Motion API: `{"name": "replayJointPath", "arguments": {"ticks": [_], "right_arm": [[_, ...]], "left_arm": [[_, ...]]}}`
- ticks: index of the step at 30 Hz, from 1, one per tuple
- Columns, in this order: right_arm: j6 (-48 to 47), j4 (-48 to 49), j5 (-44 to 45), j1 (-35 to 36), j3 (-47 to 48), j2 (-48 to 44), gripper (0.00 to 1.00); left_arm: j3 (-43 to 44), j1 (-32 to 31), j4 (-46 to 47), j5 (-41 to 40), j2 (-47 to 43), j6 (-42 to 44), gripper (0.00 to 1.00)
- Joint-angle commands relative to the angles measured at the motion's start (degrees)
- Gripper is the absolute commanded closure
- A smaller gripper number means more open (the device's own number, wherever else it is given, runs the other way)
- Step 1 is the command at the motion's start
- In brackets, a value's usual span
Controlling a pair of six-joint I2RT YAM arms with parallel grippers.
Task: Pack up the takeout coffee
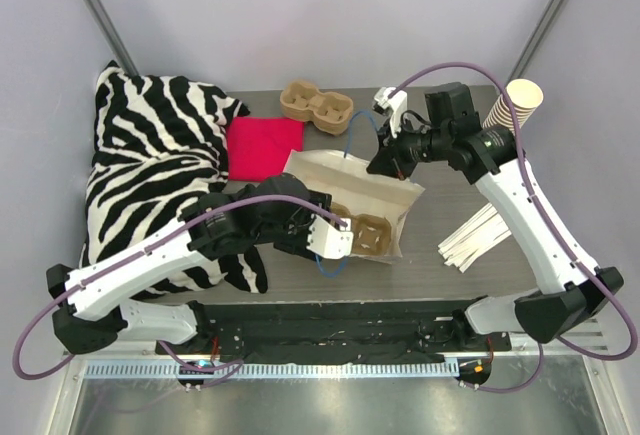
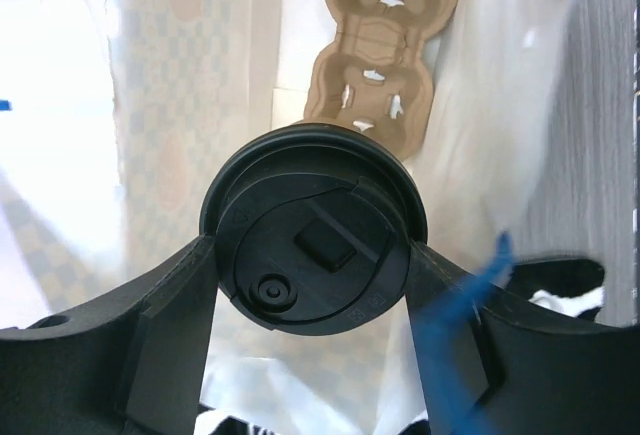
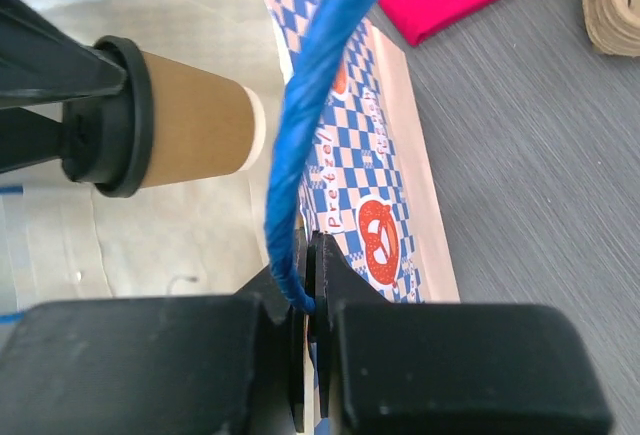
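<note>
The takeout coffee (image 2: 312,250), a tan paper cup with a black lid, sits between my left gripper's fingers (image 2: 165,335), which press on the lid's rim. In the right wrist view the cup (image 3: 190,120) hangs inside the mouth of the white paper bag (image 3: 390,155), cup bottom free. Beyond it in the bag lies a tan cup carrier (image 2: 385,55). My left gripper (image 1: 335,235) reaches into the bag (image 1: 395,193) from the left. My right gripper (image 3: 318,255) is shut on the bag's paper rim at the bag's far edge (image 1: 385,163).
A zebra-print cloth (image 1: 150,165) covers the left of the table, with a red cloth (image 1: 263,147) beside it. A second cup carrier (image 1: 316,105) lies at the back. A stack of lidless cups (image 1: 515,105) and several white strips (image 1: 478,235) are on the right.
</note>
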Motion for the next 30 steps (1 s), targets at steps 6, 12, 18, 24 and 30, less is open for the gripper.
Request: {"name": "replayJointPath", "arguments": {"ticks": [6, 12, 18, 24, 30], "right_arm": [[-7.19, -2.24, -8.13, -0.69, 3.15, 0.68, 0.99], [-8.16, -2.06, -8.93, -0.69, 3.41, 1.12, 0.99], [-8.16, -0.05, -6.47, -0.78, 2.36, 0.95, 0.99], [-8.34, 2.68, -4.10, -0.16, 0.95, -0.72, 0.99], [-9.39, 4.43, 0.63, 4.74, -0.28, -2.92, 0.99]], "left_arm": [[2.09, 1.23, 0.60, 1.74, -2.12, 2.46, 0.85], [-0.04, 2.37, 3.06, 2.00, -4.15, 2.82, 0.85], [4.71, 3.78, 4.56, 4.11, -4.33, -2.81, 0.85], [9.01, 7.11, 3.60, 5.86, -2.57, -10.36, 0.84], [18.67, 15.03, -2.20, 14.20, 3.57, -18.54, 0.84]]}}
